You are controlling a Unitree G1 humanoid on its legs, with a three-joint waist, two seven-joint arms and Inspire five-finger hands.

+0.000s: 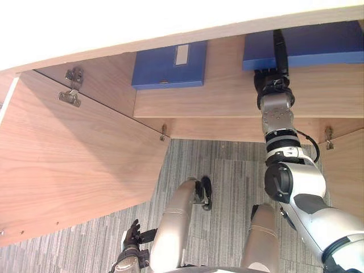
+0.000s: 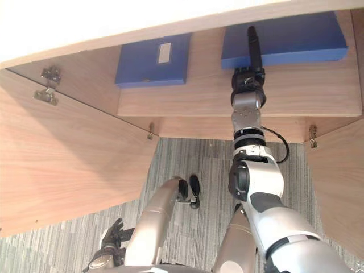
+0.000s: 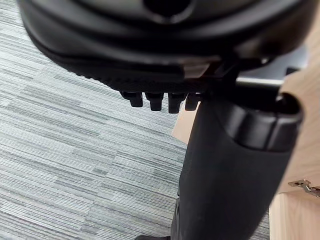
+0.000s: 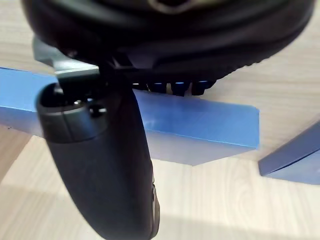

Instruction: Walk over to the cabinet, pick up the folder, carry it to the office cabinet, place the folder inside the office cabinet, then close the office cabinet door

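Two blue folders lie flat on the wooden shelf of the open office cabinet. One folder, with a pale label, rests towards the left. The other folder lies to the right. My right hand reaches in at this folder's front edge, with its thumb lying straight along the top. In the right wrist view the thumb crosses in front of the folder and the fingers look relaxed, so the hand is open. My left hand hangs low over the carpet, open and holding nothing.
The cabinet's left door stands wide open, with hinges on its inner face. The right door is open too. A white cabinet top overhangs the shelf. Grey striped carpet lies below.
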